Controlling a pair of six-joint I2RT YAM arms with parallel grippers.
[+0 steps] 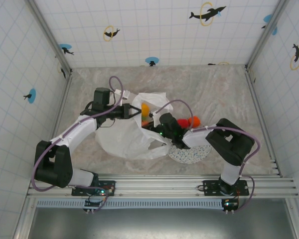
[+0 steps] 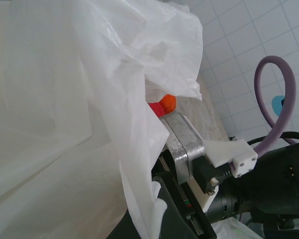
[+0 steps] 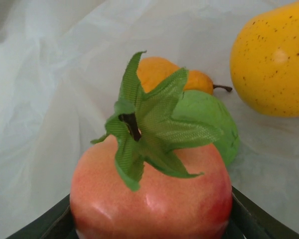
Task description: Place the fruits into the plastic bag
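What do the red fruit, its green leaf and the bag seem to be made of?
The red fruit looks like moulded plastic or foam: smooth skin, soft shine. Its leaf is likely woven fabric: a fine mesh shows, matte. The plastic bag is thin translucent film, creased and wrinkled.

Right gripper (image 3: 149,221) clamped, arms angled inward

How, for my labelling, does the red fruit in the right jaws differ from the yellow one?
The red fruit wears a green leafy top; the yellow fruit is bare with dark speckles. The red one sits between the right jaws; the yellow lies free on the bag. Both are glossy.
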